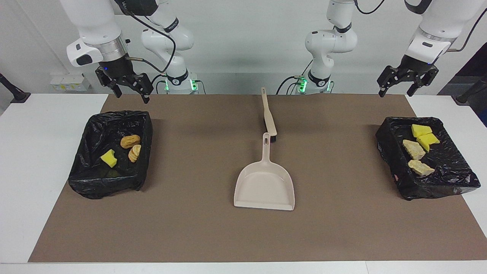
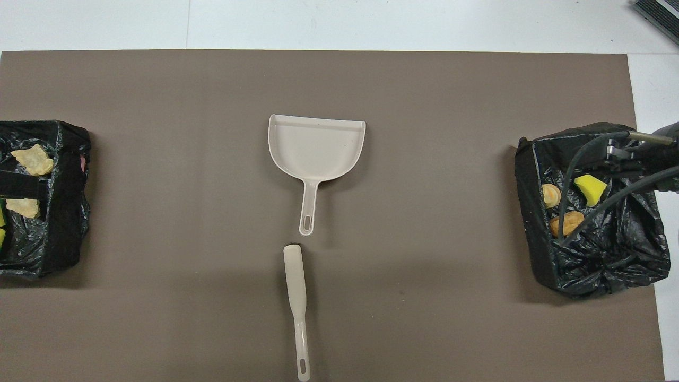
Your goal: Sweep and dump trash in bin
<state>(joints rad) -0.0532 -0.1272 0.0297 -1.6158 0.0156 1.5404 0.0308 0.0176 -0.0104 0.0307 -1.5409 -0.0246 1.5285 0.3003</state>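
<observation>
All the trash sits inside two bins lined with black bags, one at each end of the brown mat that covers the worktop. The bin at the right arm's end holds three bits: a yellow sponge chunk and two tan-orange bread pieces lying beside each other. The bin at the left arm's end holds four — two yellow sponge chunks side by side at the end nearer the robots, and two pale tan bread pieces farther from the robots.

The right hand hangs in the air, fingers spread and empty, high above its bin; the three bits lie below it and farther from the robots. The left hand is raised with fingers apart, holding nothing, high above the bin at its own end — the four bits in that bin lie well below it and farther out.

Between the bins, mid-mat, the beige dustpan lies flat with its handle pointing toward the robots. The beige brush lies nearer the robots, its head just beside the dustpan handle's tip. Neither hand touches them.
</observation>
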